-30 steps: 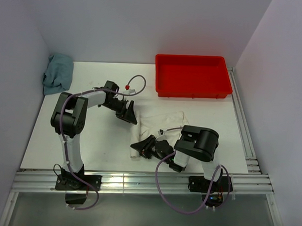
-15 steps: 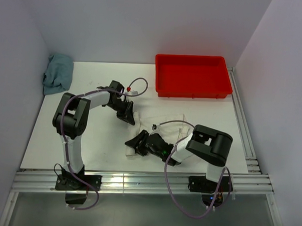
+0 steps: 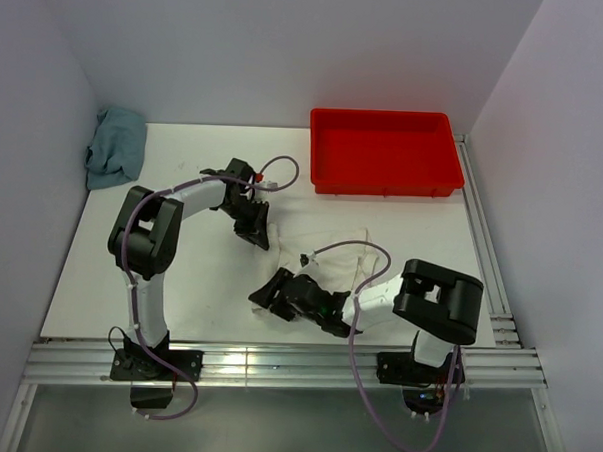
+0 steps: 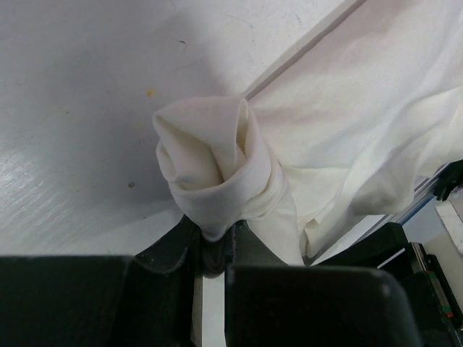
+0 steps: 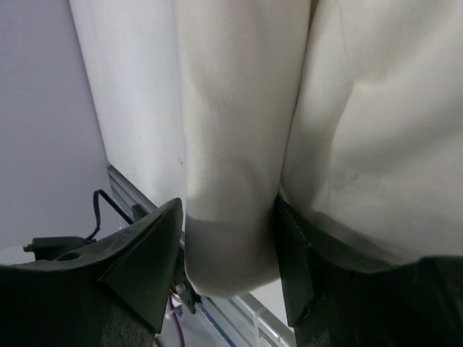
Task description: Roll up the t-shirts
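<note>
A cream-white t-shirt [image 3: 325, 249] lies mid-table, its left side rolled into a tube that runs from far to near. My left gripper [image 3: 256, 231] is at the far end of the roll. In the left wrist view the gripper [image 4: 217, 249] is shut on the spiralled end of the t-shirt [image 4: 217, 173]. My right gripper [image 3: 266, 297] sits at the near end. In the right wrist view it [image 5: 228, 210] stands open around the roll [image 5: 231, 108]. The roll touches one finger [image 5: 296, 267], and a narrow gap shows at the other.
A red bin [image 3: 383, 188] stands at the back right. A crumpled teal cloth [image 3: 115, 146] lies at the back left corner. Aluminium rails run along the near edge [image 3: 275, 365] and the right side [image 3: 485, 254]. Walls close in on three sides.
My left gripper has moved in and shut on the roll's far end. My right gripper has widened around the near end, while its elbow swung right.
</note>
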Available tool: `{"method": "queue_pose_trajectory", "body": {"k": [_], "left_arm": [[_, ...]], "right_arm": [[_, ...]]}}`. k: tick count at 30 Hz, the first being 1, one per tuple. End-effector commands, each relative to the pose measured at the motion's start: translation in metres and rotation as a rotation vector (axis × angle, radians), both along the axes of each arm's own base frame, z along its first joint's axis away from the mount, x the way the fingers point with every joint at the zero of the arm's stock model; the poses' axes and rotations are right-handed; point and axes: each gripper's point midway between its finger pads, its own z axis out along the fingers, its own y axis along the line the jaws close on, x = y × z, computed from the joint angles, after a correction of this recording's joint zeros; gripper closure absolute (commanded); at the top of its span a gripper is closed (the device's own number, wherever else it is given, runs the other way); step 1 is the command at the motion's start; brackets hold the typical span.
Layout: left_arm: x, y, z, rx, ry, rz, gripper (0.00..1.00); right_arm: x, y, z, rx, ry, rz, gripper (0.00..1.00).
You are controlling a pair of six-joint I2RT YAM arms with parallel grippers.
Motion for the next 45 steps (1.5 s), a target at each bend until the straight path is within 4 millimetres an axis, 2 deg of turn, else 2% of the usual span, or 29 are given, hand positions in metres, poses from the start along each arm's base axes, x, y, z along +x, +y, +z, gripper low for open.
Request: {"method": "queue_pose_trajectory", "body": {"k": [1,5,12,13,14,15,17,18,19,20,21,22,23,24,26,27,29,30,32,36,39,45], "left_arm": [[0.049,0.043,-0.025,0.24,-0.174,0.09,1.0],[0.047,0.04,-0.024,0.245,-0.177,0.083,1.0],[0.043,0.036,-0.024,0.25,-0.17,0.065,1.0],[0.043,0.036,-0.024,0.25,-0.171,0.065,1.0],[0.042,0.035,-0.024,0.248,-0.172,0.06,1.0],[0.042,0.034,-0.023,0.25,-0.173,0.056,1.0],[0.04,0.033,-0.022,0.249,-0.172,0.05,1.0],[0.04,0.033,-0.021,0.252,-0.175,0.048,1.0],[0.04,0.032,-0.021,0.25,-0.179,0.044,1.0],[0.038,0.032,-0.02,0.252,-0.176,0.039,1.0],[0.038,0.031,-0.019,0.25,-0.178,0.036,1.0],[0.038,0.029,-0.018,0.249,-0.18,0.03,1.0],[0.037,0.029,-0.018,0.251,-0.181,0.031,1.0],[0.037,0.028,-0.017,0.249,-0.181,0.027,1.0],[0.034,0.027,-0.017,0.252,-0.177,0.016,1.0],[0.034,0.027,-0.017,0.252,-0.177,0.014,0.99],[0.034,0.026,-0.015,0.251,-0.182,0.009,0.99],[0.033,0.026,-0.014,0.249,-0.179,0.005,0.98],[0.033,0.026,-0.012,0.25,-0.181,0.001,0.97],[0.033,0.025,-0.009,0.251,-0.182,-0.008,0.96],[0.034,0.024,-0.007,0.251,-0.183,-0.012,0.95],[0.034,0.023,-0.005,0.256,-0.182,-0.018,0.94]], "right_arm": [[-0.064,-0.012,-0.027,-0.115,0.114,0.182,0.39],[-0.078,-0.017,-0.025,-0.115,0.121,0.196,0.38],[-0.089,-0.042,-0.023,-0.23,0.108,0.172,0.38],[-0.087,-0.037,-0.007,-0.216,0.084,0.168,0.38],[-0.088,-0.049,-0.011,-0.289,0.085,0.162,0.37],[-0.082,-0.054,-0.006,-0.324,0.05,0.133,0.37],[-0.078,-0.059,0.019,-0.391,0.005,0.127,0.36],[-0.068,-0.062,0.031,-0.41,-0.038,0.093,0.36],[-0.062,-0.053,0.053,-0.401,-0.072,0.087,0.34],[-0.057,-0.066,0.054,-0.482,-0.092,0.073,0.34],[-0.049,-0.057,0.072,-0.483,-0.117,0.052,0.33],[-0.035,-0.071,0.073,-0.573,-0.157,0.018,0.33],[-0.027,-0.071,0.08,-0.597,-0.177,0.0,0.33],[-0.018,-0.06,0.089,-0.609,-0.199,-0.016,0.33],[0.002,-0.061,0.093,-0.683,-0.249,-0.043,0.33],[0.011,-0.05,0.093,-0.719,-0.27,-0.043,0.33],[0.03,-0.051,0.091,-0.798,-0.3,-0.072,0.33],[0.038,-0.04,0.09,-0.829,-0.31,-0.08,0.34],[0.052,-0.038,0.088,-0.897,-0.342,-0.09,0.34],[0.079,-0.02,0.085,-0.967,-0.39,-0.1,0.35],[0.089,-0.013,0.088,-1.012,-0.424,-0.115,0.36],[0.096,-0.004,0.086,-1.068,-0.456,-0.093,0.36]]}}
